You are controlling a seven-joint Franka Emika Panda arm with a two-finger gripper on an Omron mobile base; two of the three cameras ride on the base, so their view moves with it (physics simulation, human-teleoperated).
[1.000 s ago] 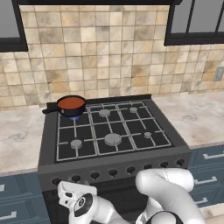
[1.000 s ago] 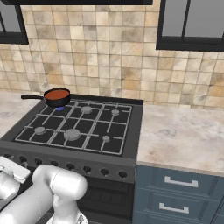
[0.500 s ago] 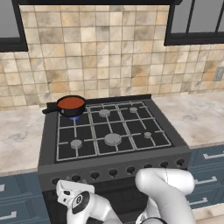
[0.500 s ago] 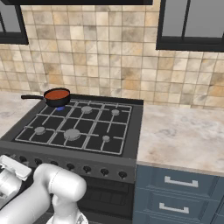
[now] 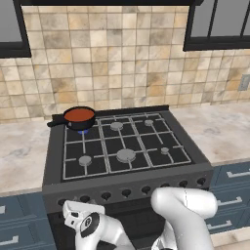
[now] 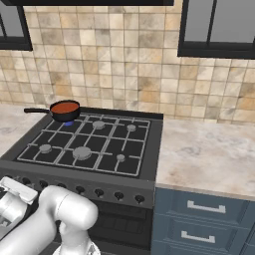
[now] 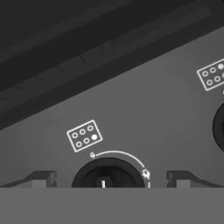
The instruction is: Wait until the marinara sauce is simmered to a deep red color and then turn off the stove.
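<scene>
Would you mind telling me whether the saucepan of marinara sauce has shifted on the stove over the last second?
No. The saucepan sits on the same rear-left burner of the stove, its handle pointing left, just as before; the marinara sauce is where it was.

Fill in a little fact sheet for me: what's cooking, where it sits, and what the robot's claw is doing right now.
cooking: orange-red marinara sauce in a small black long-handled saucepan
location: back-left burner of the large black gas stove, blue flame underneath
claw: two-finger gripper open, facing a dark round front knob, one fingertip on each side, not touching it
knob label: six-dot burner diagram above the knob
surroundings: marble-look countertop, beige tiled wall
</scene>
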